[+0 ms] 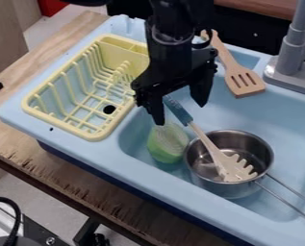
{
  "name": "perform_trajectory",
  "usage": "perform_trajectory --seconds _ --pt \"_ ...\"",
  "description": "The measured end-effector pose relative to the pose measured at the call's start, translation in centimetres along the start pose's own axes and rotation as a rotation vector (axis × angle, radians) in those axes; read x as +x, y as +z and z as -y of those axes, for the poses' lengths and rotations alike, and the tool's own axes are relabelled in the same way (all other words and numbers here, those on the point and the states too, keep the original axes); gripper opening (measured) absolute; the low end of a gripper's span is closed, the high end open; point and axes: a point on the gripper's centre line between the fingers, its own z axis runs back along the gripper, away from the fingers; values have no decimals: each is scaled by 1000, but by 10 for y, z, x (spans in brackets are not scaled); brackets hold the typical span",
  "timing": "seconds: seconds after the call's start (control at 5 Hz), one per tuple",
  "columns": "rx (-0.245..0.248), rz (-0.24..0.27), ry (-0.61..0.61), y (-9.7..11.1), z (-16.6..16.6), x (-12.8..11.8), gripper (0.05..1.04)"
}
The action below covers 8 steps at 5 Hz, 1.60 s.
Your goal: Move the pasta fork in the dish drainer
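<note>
1. Fingers spread well apart, with nothing pinched between them that shows, the gripper [180, 112] hangs over the left edge of the sink basin [293, 125].
2. Leftmost is the dish drainer [100, 134], on the sink unit's left end. Its right rim runs just beside the basin's left edge, so the carry should be a short one, leftward across that edge.
3. Inside the basin, by its left edge, sits a green object [165, 145], just beside the pot.
4. Next comes the pasta fork [205, 139]. Its blue handle [181, 113] shows in the gap between the fingers, though how far below the tips cannot be told. The long axis slants from there toward the basin's near edge, tines down. The fingers' opening lies roughly across that axis, so I judge little turning is needed: centre on the handle, go down if it sits lower, then close.
5. Rightmost of these, the metal pot [228, 190] holds the fork's head, the shaft passing over its rim. A straight lift seems wise before going left, as the tines could catch that rim and drag the pot.
</note>
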Motion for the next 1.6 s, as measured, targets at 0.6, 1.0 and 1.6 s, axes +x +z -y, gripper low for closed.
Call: perform_trajectory --seconds 0.6,1.0,1.6 --pt "23 -3 67 -13 1 1 969" --pt "16 -11 85 -14 1 0 380" --pt "52 -61 122 -8 -9 2 222"
